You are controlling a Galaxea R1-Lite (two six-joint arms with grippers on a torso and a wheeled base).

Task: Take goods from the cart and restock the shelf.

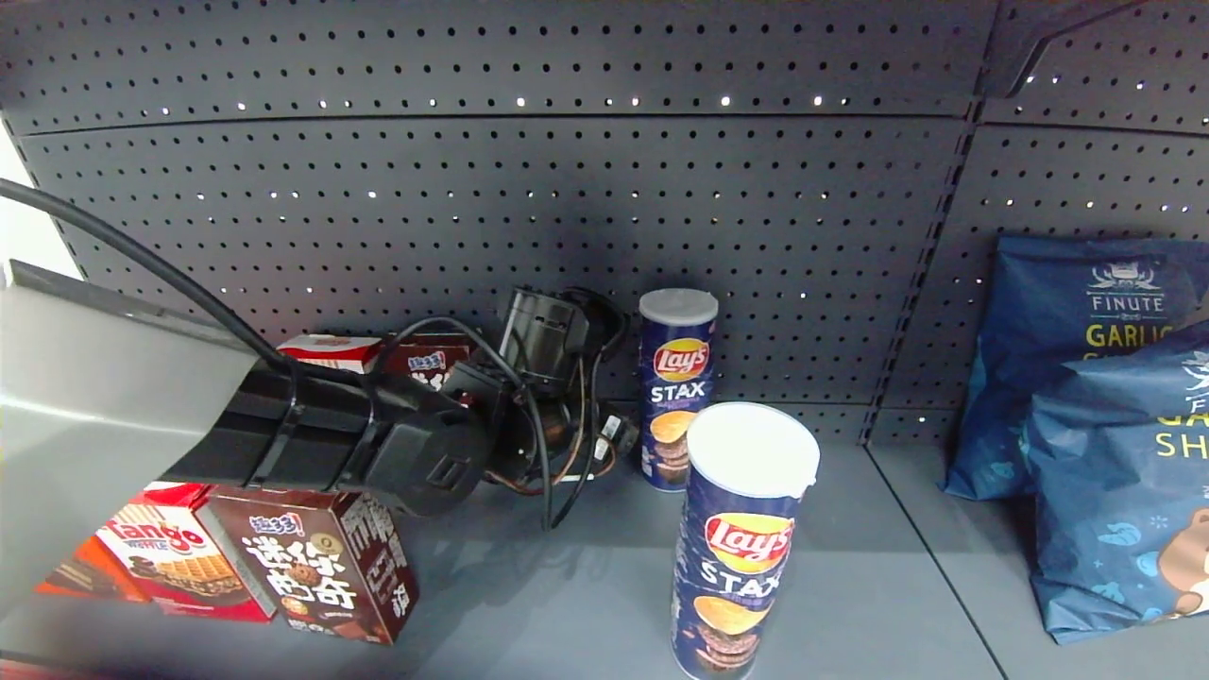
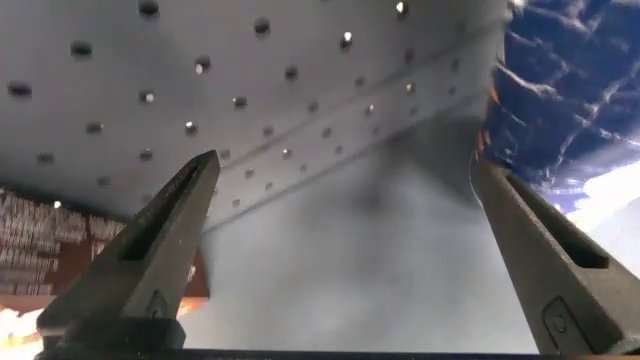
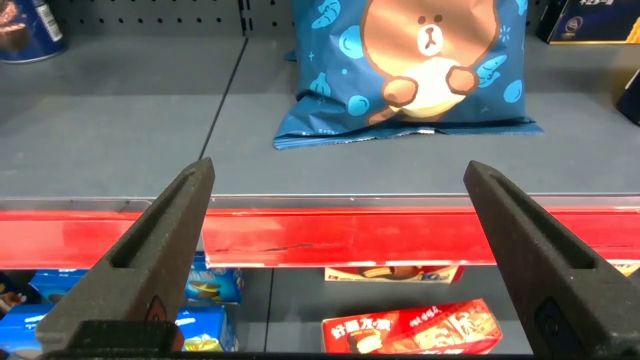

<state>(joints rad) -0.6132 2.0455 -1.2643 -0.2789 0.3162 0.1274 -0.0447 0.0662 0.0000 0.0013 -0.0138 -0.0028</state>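
Two chip cans stand upright on the grey shelf (image 1: 567, 586). The far can (image 1: 677, 387) is close to the pegboard back wall (image 1: 567, 208), and the near can (image 1: 741, 538) is in front of it, slightly to the right, by the front edge. The left arm (image 1: 359, 444) comes in from the left over the boxes, its wrist just left of the far can. The left gripper (image 2: 345, 165) has its fingers spread wide with nothing between them, and it faces bare shelf floor and pegboard. The right gripper (image 3: 337, 168) is equally wide apart and empty, in front of the shelf's red front rail (image 3: 320, 235). Bare floor lies between the cans and the right side, crossed by a seam (image 1: 935, 557) running near to far. More bare floor lies between the near can and the left boxes. Two blue bags lean on the right: a far bag (image 1: 1067, 359) against the pegboard and a bear-printed bag (image 1: 1124, 491) in front of it. Five boxes sit on the left. Three are near: a brown cookie box (image 1: 321, 567), a red wafer box (image 1: 179, 557) and an orange box (image 1: 85, 576). Two are far, partly behind the arm: a red-and-white box (image 1: 331, 351) and a brown box (image 1: 430, 359).
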